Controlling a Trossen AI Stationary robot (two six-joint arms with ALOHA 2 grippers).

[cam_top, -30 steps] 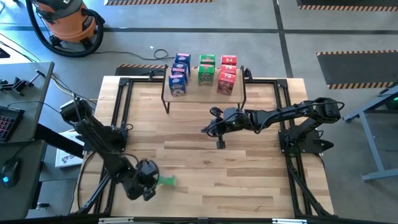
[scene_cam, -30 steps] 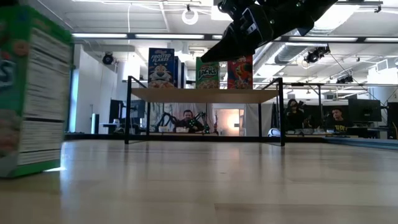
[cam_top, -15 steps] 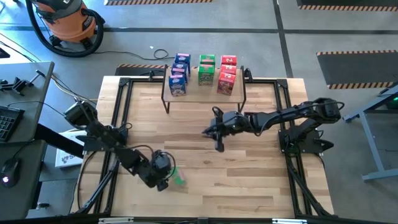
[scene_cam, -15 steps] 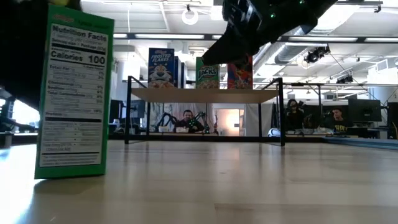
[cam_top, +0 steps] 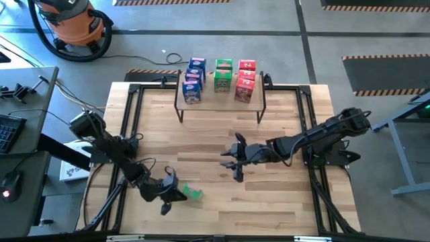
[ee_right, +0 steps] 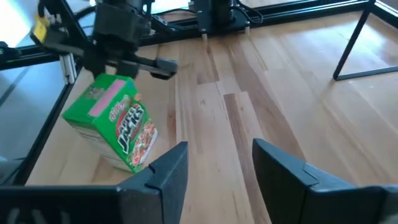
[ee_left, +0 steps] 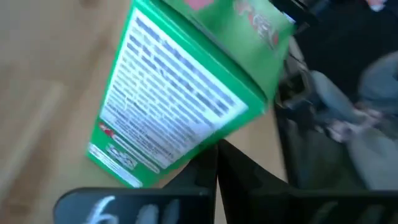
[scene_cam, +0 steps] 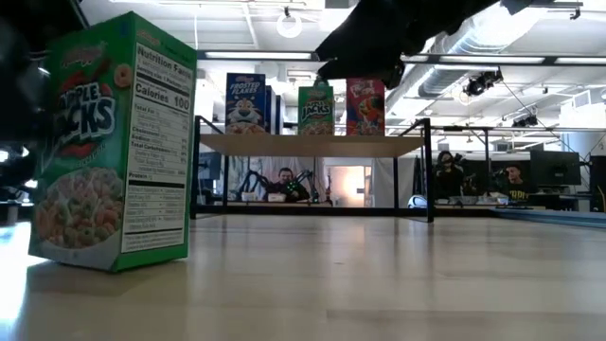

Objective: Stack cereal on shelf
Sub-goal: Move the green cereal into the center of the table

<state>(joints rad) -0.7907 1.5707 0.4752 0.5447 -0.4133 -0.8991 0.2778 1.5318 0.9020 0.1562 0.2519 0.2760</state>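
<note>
Slid rightward — green box (cam_top: pixel 191 193) beside left gripper (cam_top: pixel 168 190)

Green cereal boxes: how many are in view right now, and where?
3. On the shelf, mid-row: rear green box and front green box. The third green box stands on the table beside the left gripper. None looks hidden.

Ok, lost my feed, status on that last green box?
Left gripper shut, against green box, no grip visible. Right gripper open, empty, mid-table. Box upright on table, not on shelf. Path clear.
</note>
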